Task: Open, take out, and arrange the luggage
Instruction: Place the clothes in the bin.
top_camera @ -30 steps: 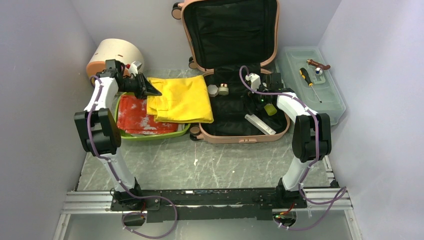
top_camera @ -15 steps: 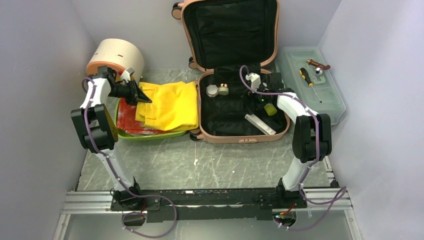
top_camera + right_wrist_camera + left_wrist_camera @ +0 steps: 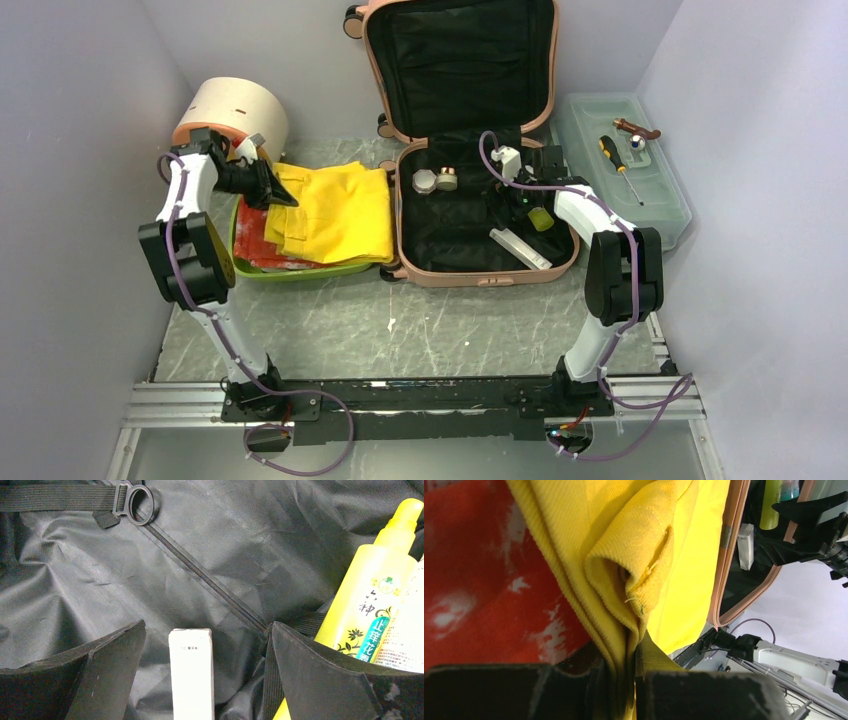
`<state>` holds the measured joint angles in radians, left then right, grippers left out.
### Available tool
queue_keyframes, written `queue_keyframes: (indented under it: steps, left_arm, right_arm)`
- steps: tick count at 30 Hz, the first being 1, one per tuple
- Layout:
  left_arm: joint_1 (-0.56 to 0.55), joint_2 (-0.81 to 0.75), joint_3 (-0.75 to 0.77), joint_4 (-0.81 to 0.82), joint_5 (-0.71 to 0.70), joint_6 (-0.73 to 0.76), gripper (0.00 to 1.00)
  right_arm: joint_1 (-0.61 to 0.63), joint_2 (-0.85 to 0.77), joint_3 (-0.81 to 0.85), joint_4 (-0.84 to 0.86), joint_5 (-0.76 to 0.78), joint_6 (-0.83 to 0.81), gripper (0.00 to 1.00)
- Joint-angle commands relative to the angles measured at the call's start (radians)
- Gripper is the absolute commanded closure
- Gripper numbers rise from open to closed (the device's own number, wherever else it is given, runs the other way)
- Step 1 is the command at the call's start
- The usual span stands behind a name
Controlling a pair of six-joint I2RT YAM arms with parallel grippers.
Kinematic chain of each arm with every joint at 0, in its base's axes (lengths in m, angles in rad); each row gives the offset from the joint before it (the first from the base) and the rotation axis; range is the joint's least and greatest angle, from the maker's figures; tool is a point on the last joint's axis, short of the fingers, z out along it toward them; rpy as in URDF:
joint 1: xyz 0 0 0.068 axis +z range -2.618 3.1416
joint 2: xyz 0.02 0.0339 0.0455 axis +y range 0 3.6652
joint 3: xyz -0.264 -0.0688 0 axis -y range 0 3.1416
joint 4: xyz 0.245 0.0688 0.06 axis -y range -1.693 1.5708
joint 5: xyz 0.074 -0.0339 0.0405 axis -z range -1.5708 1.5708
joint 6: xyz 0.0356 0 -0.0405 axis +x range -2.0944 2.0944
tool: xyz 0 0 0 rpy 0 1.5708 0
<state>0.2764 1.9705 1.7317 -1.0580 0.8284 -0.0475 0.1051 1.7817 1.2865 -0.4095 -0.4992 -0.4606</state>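
1. The luggage (image 3: 460,70): rounded salmon-pink hard shell with black fabric lining, lying open at 12 o'clock on the table (image 3: 400,320), lid upright.
2. Left gripper (image 3: 634,680): clenched on ribbed yellow cloth (image 3: 335,210) at the shell's 9 o'clock, over a green tray (image 3: 300,272).
3. Right gripper (image 3: 207,645): jaws spread wide, straddling a white rectangular box (image 3: 191,675); glossy yellow bottle (image 3: 372,590) at 3 o'clock.
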Motion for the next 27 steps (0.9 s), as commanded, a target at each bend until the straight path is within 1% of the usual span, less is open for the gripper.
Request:
queue_keyframes:
  steps: [1,5,13,19,20,21,23,25,26,27]
  left_arm:
    - [0.024,-0.158,-0.012,0.034,-0.081,-0.052,1.00]
    - [0.041,-0.181,-0.013,0.032,-0.145,-0.049,1.00]
    - [0.062,-0.175,-0.043,0.039,-0.151,-0.045,1.00]
    - [0.064,-0.153,-0.038,0.048,-0.166,-0.037,1.00]
    - [0.064,-0.146,-0.027,0.041,-0.181,-0.031,0.96]
    - [0.065,-0.139,-0.012,0.032,-0.199,-0.024,0.87]
    - [0.067,-0.137,0.010,0.026,-0.239,-0.014,0.71]
    - [0.072,-0.158,0.022,0.045,-0.273,-0.011,0.51]
    - [0.073,-0.167,0.026,0.053,-0.285,-0.009,0.33]
    - [0.073,-0.185,0.026,0.071,-0.297,-0.005,0.10]
  right_arm:
    - [-0.007,-0.047,-0.003,0.037,-0.016,0.000,0.00]
    - [-0.007,-0.050,-0.004,0.037,-0.019,-0.002,0.00]
    - [-0.016,-0.058,-0.007,0.038,-0.029,-0.001,0.00]
    - [-0.020,-0.061,-0.009,0.040,-0.033,0.001,0.00]
    - [-0.020,-0.060,-0.008,0.038,-0.034,0.002,0.00]
    - [-0.020,-0.060,-0.007,0.038,-0.036,0.002,0.00]
    - [-0.022,-0.061,-0.009,0.038,-0.037,0.001,0.00]
    - [-0.022,-0.062,-0.010,0.038,-0.036,-0.001,0.00]
    - [-0.022,-0.063,-0.010,0.040,-0.036,-0.001,0.00]
    - [-0.023,-0.062,-0.010,0.040,-0.037,-0.001,0.00]
